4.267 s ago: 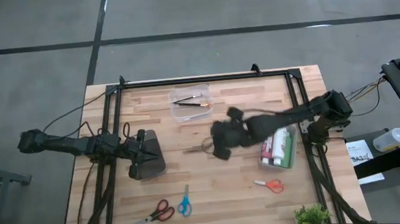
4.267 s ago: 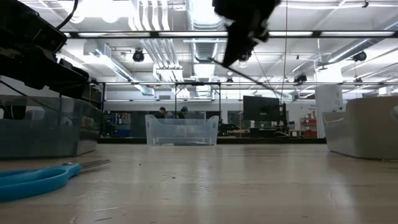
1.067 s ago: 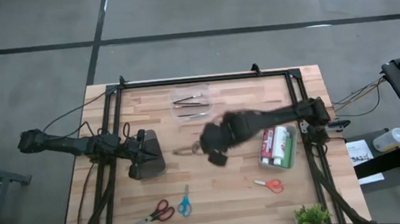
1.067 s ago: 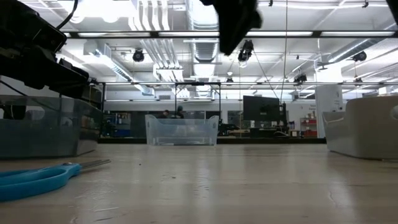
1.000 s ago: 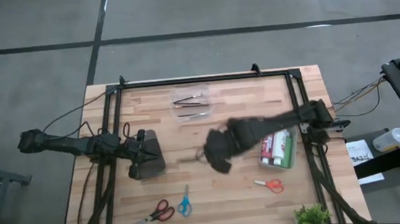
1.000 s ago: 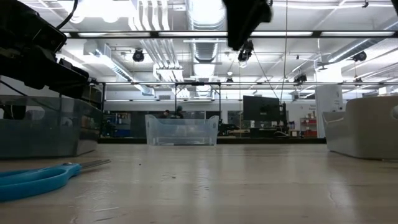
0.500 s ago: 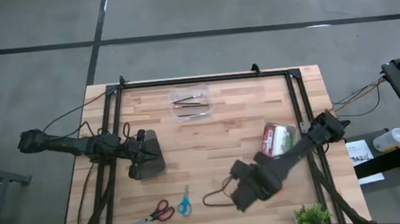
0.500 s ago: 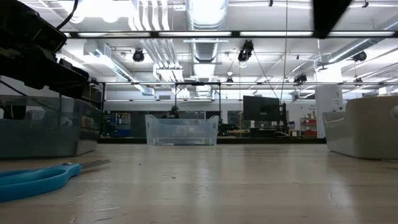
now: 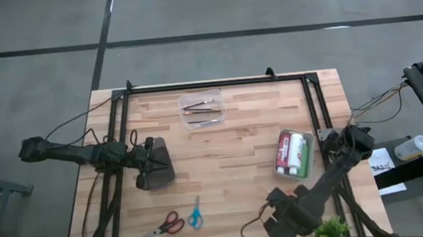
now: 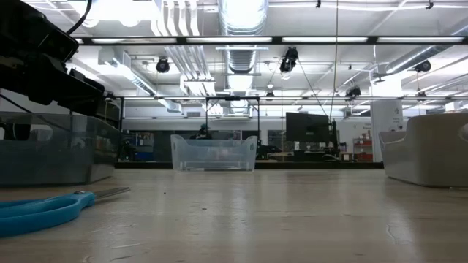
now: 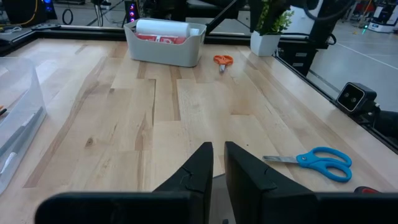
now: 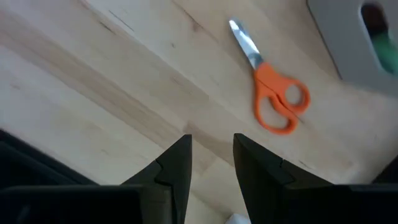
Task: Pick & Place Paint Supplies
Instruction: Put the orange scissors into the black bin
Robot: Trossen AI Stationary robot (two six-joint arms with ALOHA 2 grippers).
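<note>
The grey rectangular plastic bin holding the small plastic paint bottles serves as the landmark; it sits on the wooden counter near the right frame rail. The bottles lie on their sides in it, side by side, one red, one white and one green, their long axes running roughly toward and away from the counter's far edge.

The right gripper is at the near edge of the counter, nearer the front than the bin and somewhat to its left. Its fingers are spread with a clear gap and nothing between them. The orange-handled scissors lie on the wood ahead of it, and a corner of the bin shows beyond them. So the bottles lie beyond and slightly right of this gripper, and the right arm is plainly the nearer one.

The left gripper waits well to the bin's left, fingers nearly pressed together and empty.

The thin long-handled brushes lie in a clear plastic tray far left of the bin, toward the counter's far edge, their handles running crosswise.

A bottle pick would probably want the fingers set across the bottle's short axis.
</note>
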